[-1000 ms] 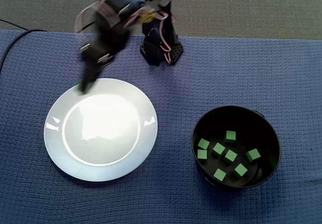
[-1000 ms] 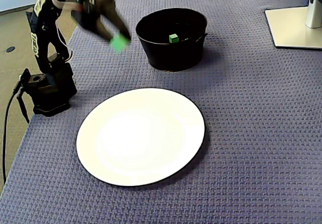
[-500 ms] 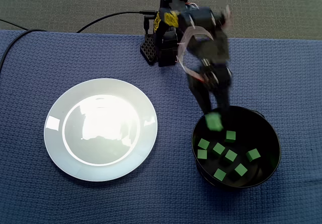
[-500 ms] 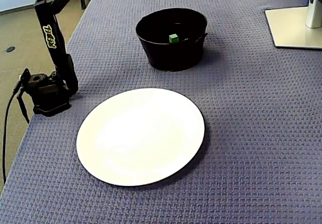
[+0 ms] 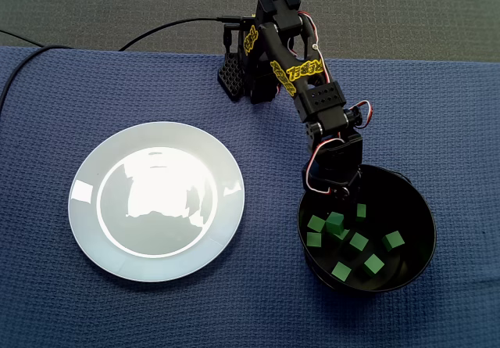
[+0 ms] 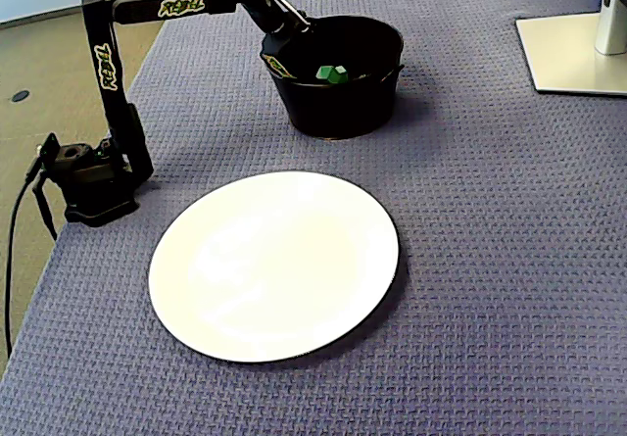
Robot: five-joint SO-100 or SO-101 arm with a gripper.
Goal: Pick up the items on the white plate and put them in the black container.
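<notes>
**Arm reaching down into the black container**

The hand (image 5: 337, 212) is low inside the black container (image 5: 426, 234), with a green cube (image 5: 334, 222) right at its fingertips. I cannot tell whether the fingers clamp it or stand apart. Other green cubes (image 5: 373, 264) lie on the container's floor. The white plate (image 5: 156, 201) sits well apart on the blue-clothed worktop (image 5: 437, 105).

A blue cloth (image 5: 258, 301) fills most of this fixed view. The bare white plate (image 5: 226, 207) lies at 9 o'clock. The black container (image 5: 423, 207) sits at 4 o'clock, well apart from the plate, with several green cubes (image 5: 373, 265) scattered on its floor. The arm (image 5: 312, 90) stands at 12 o'clock and reaches toward 5 o'clock over the container's near rim. Its end effector (image 5: 336, 211) hangs inside, just above one cube (image 5: 334, 223); whether it grips that cube cannot be told. A cable (image 5: 172, 26) leaves the base toward 9 o'clock.
</notes>
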